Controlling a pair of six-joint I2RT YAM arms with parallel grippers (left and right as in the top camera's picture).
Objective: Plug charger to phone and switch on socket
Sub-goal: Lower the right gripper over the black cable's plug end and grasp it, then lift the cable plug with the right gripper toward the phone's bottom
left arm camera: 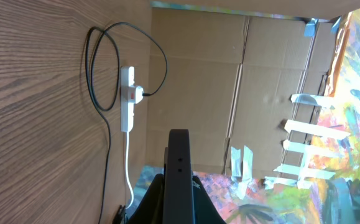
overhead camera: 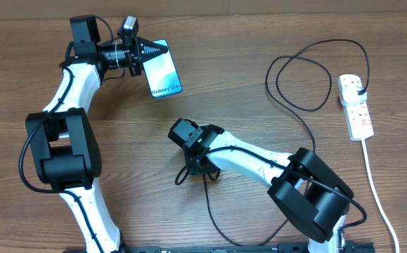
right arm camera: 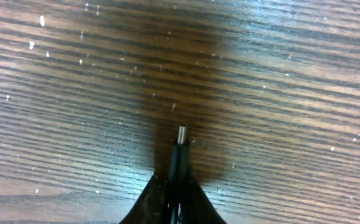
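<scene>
At the far left of the worktop (overhead camera: 20,56): left pincer (overhead camera: 145,55), turned on its side and pointing right, clamped onto one end of the phone (overhead camera: 165,72). The phone's lit cyan screen faces up in the overhead view, with small "Galaxy" text near its near end. In the left wrist view its black edge stands straight between the two fingers (left arm camera: 147,200). The phone is held clear of the wood.

At centre, nearer than the phone and well apart from it: right pincer (overhead camera: 202,167), pointing down at the worktop and pinched narrow around the charger (right arm camera: 178,165). The small metal plug tip (right arm camera: 181,132) sticks out just past the fingers (right arm camera: 143,202), close above the wood grain. Whether it touches cannot be told.

From centre to right: the thin black cable trails from the right pincer, drops toward the near edge, then runs rightward and farther. It forms a wide loop on the wood at the far right.

At the far right: socket (overhead camera: 356,107), a white strip lying flat and lengthwise from far to near. The charger's white plug (overhead camera: 358,87) sits in the outlet at its far end. Small red switches (left arm camera: 130,95) show on its face; their position cannot be read. A thick white cord (overhead camera: 377,190) leaves its near end and runs to the near right edge.
</scene>
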